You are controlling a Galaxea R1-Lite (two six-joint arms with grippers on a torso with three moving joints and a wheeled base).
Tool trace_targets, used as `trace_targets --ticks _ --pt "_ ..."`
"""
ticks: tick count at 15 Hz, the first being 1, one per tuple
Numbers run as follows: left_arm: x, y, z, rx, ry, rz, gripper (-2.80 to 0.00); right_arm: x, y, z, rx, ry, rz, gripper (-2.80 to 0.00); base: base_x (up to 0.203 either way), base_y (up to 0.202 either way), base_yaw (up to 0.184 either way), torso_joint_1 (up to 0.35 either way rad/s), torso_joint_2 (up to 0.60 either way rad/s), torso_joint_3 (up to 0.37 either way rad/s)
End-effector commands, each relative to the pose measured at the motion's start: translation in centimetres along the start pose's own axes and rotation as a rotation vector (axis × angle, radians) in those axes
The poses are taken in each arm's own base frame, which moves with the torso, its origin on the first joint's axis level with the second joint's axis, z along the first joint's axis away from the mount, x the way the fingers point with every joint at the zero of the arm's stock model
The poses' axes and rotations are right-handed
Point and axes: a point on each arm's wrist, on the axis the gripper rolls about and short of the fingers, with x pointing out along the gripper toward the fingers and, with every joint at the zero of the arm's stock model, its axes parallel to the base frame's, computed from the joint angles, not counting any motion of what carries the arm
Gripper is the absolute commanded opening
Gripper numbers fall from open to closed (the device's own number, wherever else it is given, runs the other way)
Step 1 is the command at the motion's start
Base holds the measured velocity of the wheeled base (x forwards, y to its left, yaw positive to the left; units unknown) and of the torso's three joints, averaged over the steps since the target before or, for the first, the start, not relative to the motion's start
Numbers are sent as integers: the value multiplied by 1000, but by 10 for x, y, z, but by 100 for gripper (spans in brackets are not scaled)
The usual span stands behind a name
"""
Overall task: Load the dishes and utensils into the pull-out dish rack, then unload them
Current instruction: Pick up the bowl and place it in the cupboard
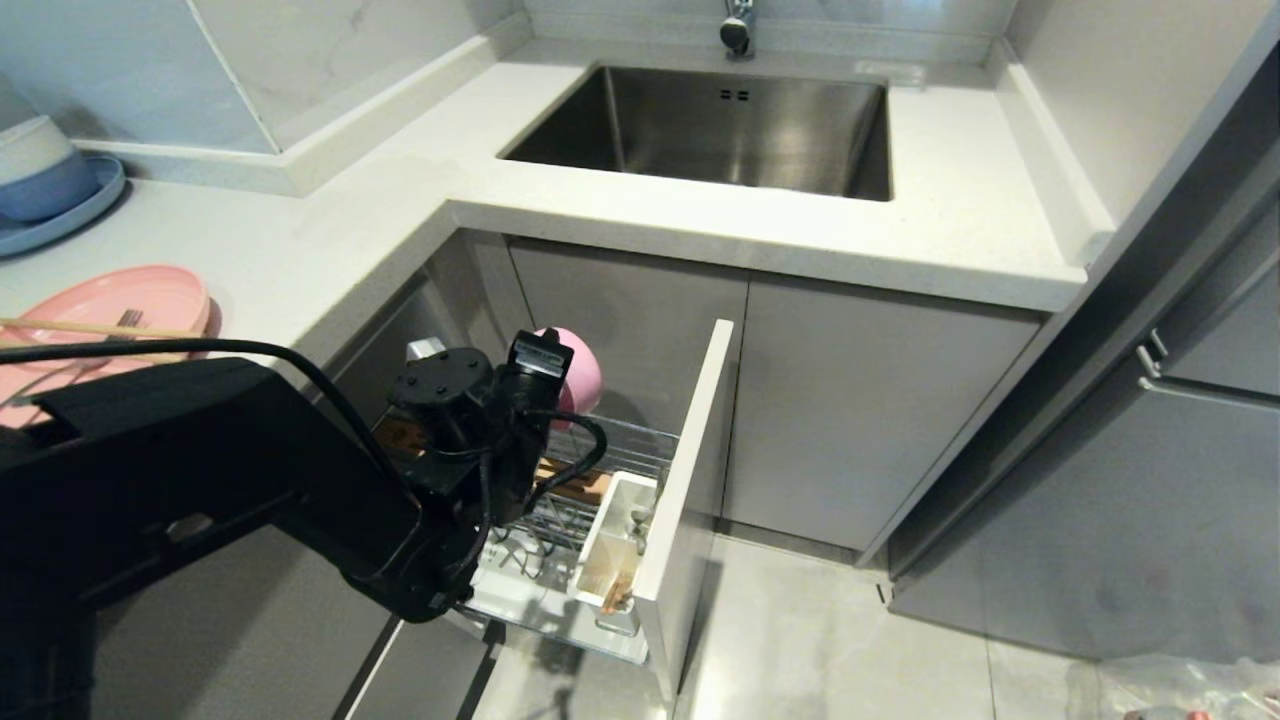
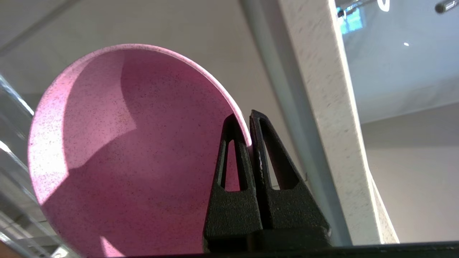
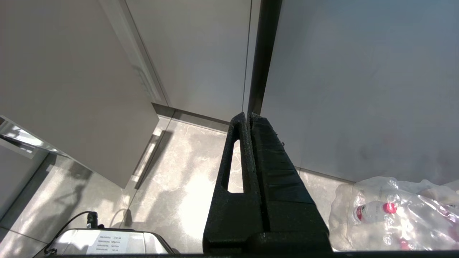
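We face a pale corner countertop (image 1: 900,235) with a steel sink (image 1: 720,130); below it our pull-out dish rack (image 1: 610,500) stands drawn out from the grey cabinets. Our left gripper (image 2: 250,118) is clamped on the rim of the pink bowl (image 2: 136,150), holding it above the rack. The pink plate (image 1: 110,300) lies on the counter with chopsticks (image 1: 90,328) and fork (image 1: 125,322) on it. Our right gripper (image 3: 248,118) hangs closed and empty over the floor
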Motion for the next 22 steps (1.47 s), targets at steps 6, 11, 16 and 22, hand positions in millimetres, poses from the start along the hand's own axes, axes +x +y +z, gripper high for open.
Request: trace_targets --ticks 6,11,16,22 --pt "11 48 -22 -17 27 57 -280 0 0 0 -1 0 1 -280 0 0 0 0 0 0" --pt "21 64 -29 -40 7 82 -280 0 0 0 0 0 1 -280 0 0 0 0 0 0" --pt "32 69 -28 -87 -35 77 -280 0 0 0 -1 0 1 -280 0 0 0 0 0 0" --pt "35 69 -26 -165 -53 74 -280 0 0 0 -1 0 1 -280 0 0 0 0 0 0"
